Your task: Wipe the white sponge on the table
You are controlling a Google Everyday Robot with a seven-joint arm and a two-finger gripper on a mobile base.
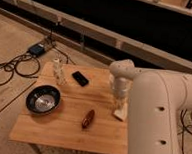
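Observation:
The white sponge (120,114) lies flat on the right side of the light-brown wooden table (60,131), close to its right edge. My gripper (119,106) points down at a slant onto the sponge's top, at the end of the white arm (157,111), and holds the sponge against the table. The arm's bulk hides the table's right edge and part of the sponge.
A dark bowl (43,98) stands at the table's left. A small pale bottle (59,71) and a black flat object (80,78) sit at the back. A brown oblong object (88,118) lies mid-front. Cables (10,69) and a box (39,49) lie on the floor at left.

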